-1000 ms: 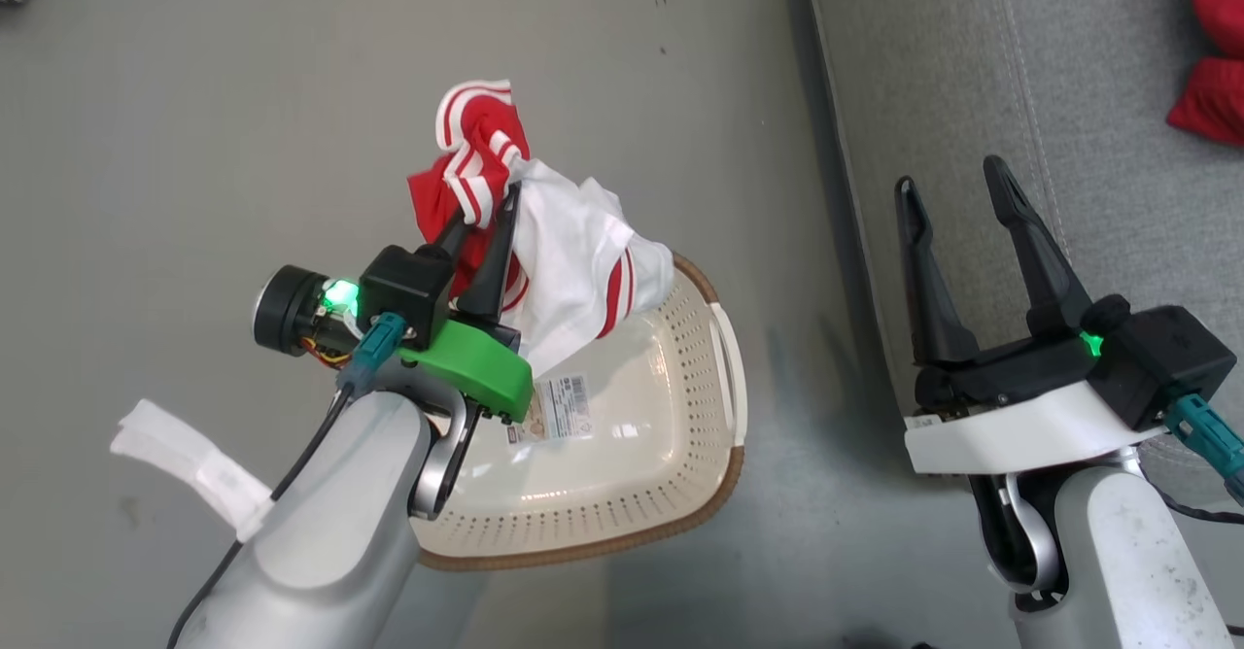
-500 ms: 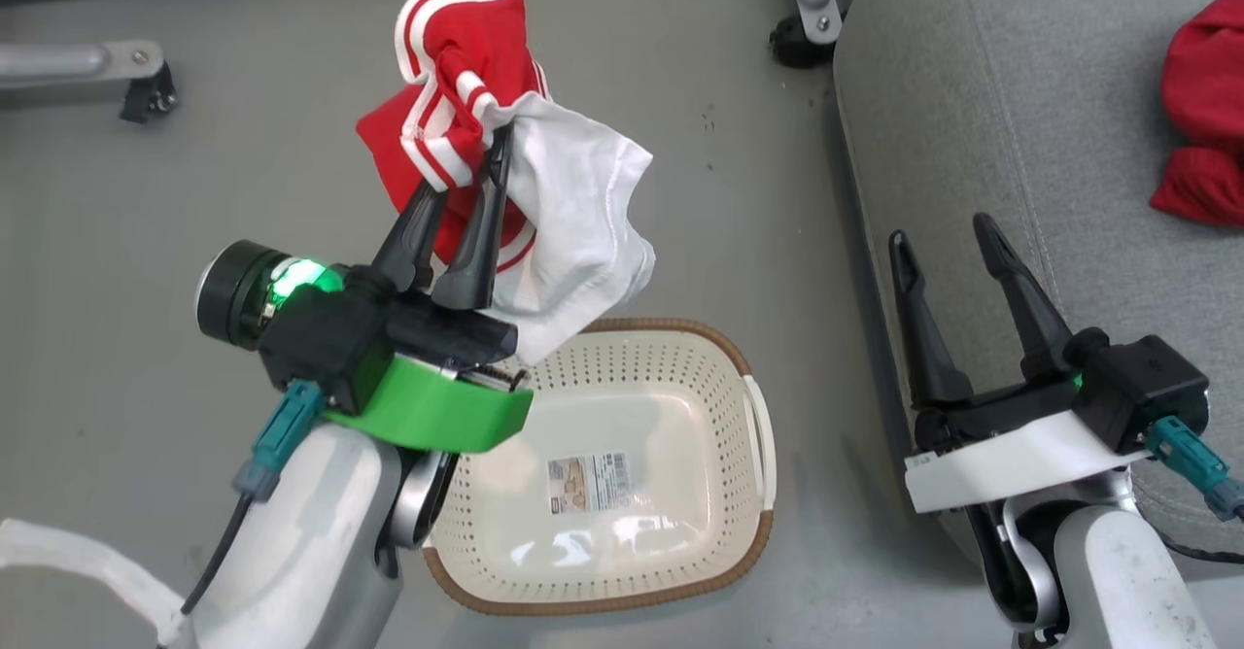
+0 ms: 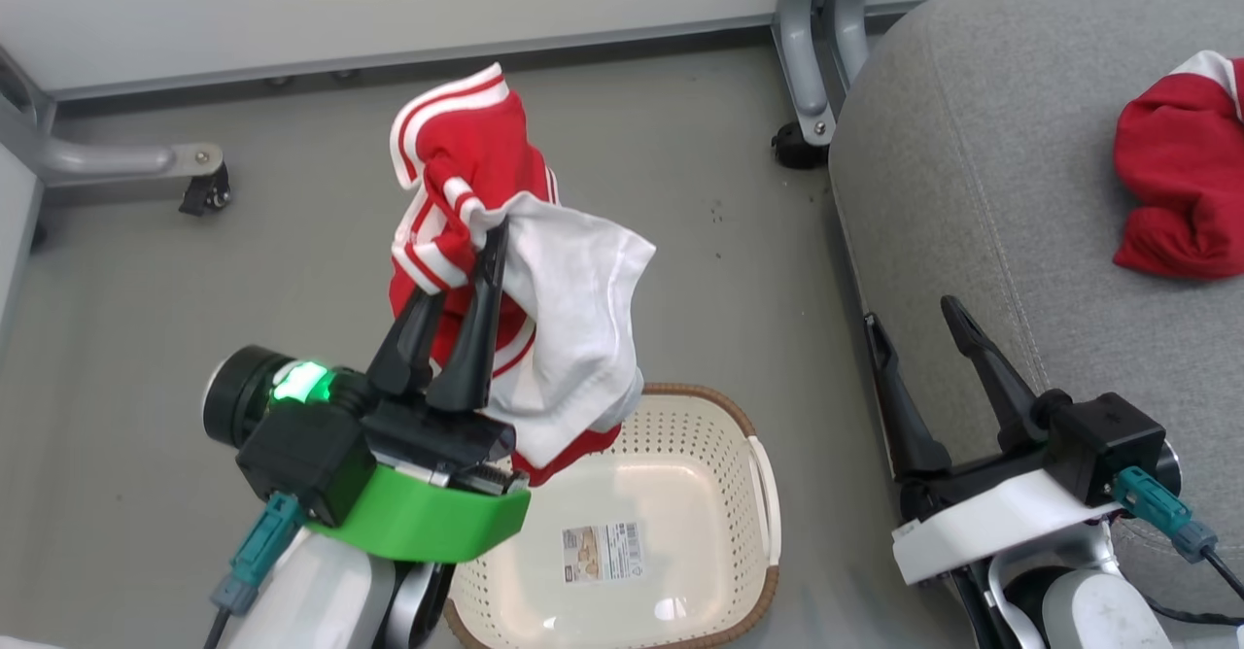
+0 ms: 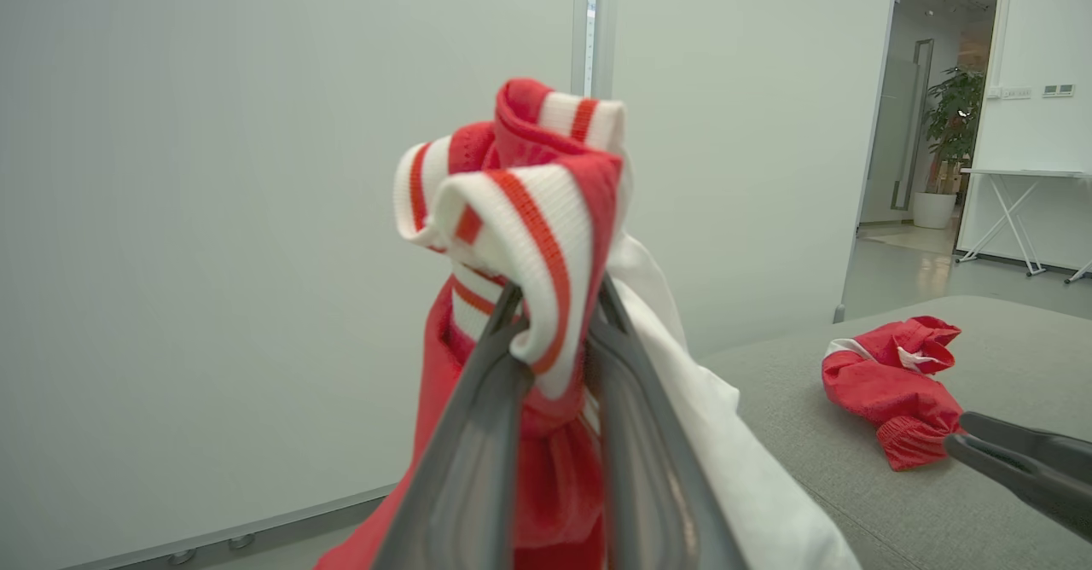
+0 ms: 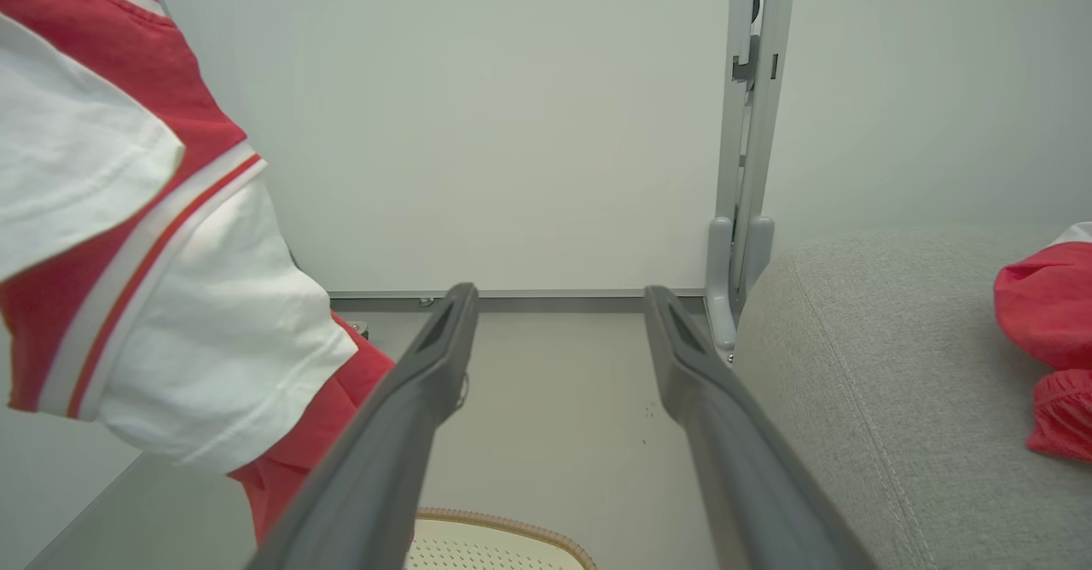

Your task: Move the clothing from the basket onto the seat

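I have a strip of bare floor (image 3: 739,270) between my left claw (image 3: 466,260) and my right claw (image 3: 911,311), wide enough to pass through. The red-and-white garment (image 3: 573,319) pinched in the left claw hangs down on that claw's right side and screens the far-left part of the basket (image 3: 753,435). The rest of the basket's mouth lies open. Ahead of the right claw's spread fingers the floor runs free up to the partition leg (image 3: 807,95) and its castor. To the right claw's right, the seat (image 3: 972,192) is bare as far as a crumpled red garment (image 3: 1176,192). A wall panel (image 4: 256,212) closes off the space beyond the left claw.
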